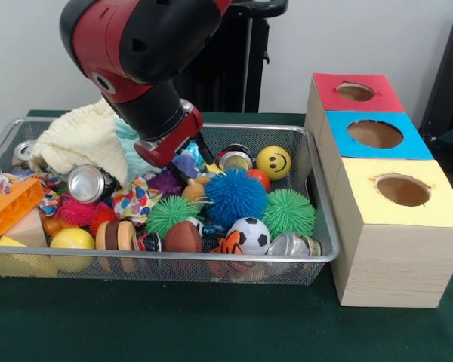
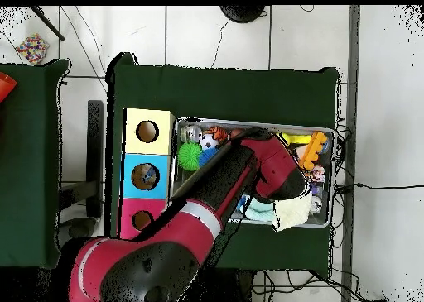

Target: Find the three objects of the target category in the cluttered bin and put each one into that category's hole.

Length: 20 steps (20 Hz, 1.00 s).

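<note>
The wire mesh bin (image 1: 322,226) is full of clutter: a blue spiky ball (image 1: 235,197), two green spiky balls (image 1: 288,213), a yellow smiley ball (image 1: 273,162), a soccer ball (image 1: 250,234), a brown football (image 1: 183,237) and drink cans (image 1: 90,183). My gripper (image 1: 192,172) reaches down into the bin's middle, at a tan thing just left of the blue spiky ball. Its tips are buried in the clutter. The hole (image 1: 355,92) in the red-topped box stands at the far right, also seen from overhead (image 2: 142,220). In the overhead view my arm (image 2: 265,162) covers the gripper.
A blue-topped box (image 1: 375,134) and a yellow-topped box (image 1: 402,190) stand in a row with the red one, right of the bin. A cream cloth (image 1: 83,139) is heaped at the bin's back left. An orange toy brick (image 1: 11,207) and a yellow ball (image 1: 72,240) lie at its left end.
</note>
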Tool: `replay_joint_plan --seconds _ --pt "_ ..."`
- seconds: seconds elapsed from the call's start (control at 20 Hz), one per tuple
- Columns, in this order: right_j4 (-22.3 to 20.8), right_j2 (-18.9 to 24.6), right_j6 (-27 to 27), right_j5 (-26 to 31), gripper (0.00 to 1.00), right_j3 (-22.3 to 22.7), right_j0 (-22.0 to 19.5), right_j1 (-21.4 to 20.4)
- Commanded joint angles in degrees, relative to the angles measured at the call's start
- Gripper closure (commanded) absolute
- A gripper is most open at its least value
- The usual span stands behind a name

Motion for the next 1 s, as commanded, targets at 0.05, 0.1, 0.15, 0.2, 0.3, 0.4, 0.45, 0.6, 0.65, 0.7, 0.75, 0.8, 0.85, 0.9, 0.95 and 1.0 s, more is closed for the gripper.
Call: replay_joint_plan --seconds 0.05,0.1,0.15,0.2,0.3,0.4,0.45,0.6,0.65,0.7,0.75,0.8,0.85,0.9,0.95,1.0 --pt "3.1 8.1 7.0 4.6 0.0 -1.7 -1.3 4.2" --pt "3.2 8.2 6.9 4.9 0.0 -1.7 -1.3 4.4" --pt "3.4 8.3 6.8 5.2 0.0 -1.6 -1.2 4.5" --pt "3.6 8.4 6.8 5.5 0.0 -1.6 -1.0 4.6" --pt "4.1 8.6 6.7 6.2 0.0 -1.5 -0.9 4.8" --pt "4.4 8.9 6.5 6.7 0.0 -1.3 -0.8 4.9" --pt "4.5 8.9 6.5 6.8 0.0 -1.2 -0.7 4.9" --pt "4.7 9.1 7.2 6.7 0.0 -0.8 -0.4 4.6" --pt "4.8 9.2 7.4 6.6 0.0 -0.6 -0.3 4.4" --pt "5.0 9.3 7.6 6.6 0.0 -0.3 -0.2 4.2" --pt "5.2 9.3 7.7 6.5 0.0 -0.1 -0.1 4.1" --pt "5.4 9.4 8.0 6.4 0.0 0.2 0.0 3.9" --pt "5.6 9.5 8.2 6.4 0.0 0.4 0.1 3.7" --pt "5.7 9.5 8.6 6.2 0.0 0.7 0.3 3.4" --pt "5.8 9.5 9.0 6.0 0.0 1.0 0.6 3.1" --pt "5.9 9.4 9.5 5.7 0.0 1.3 0.8 2.8"
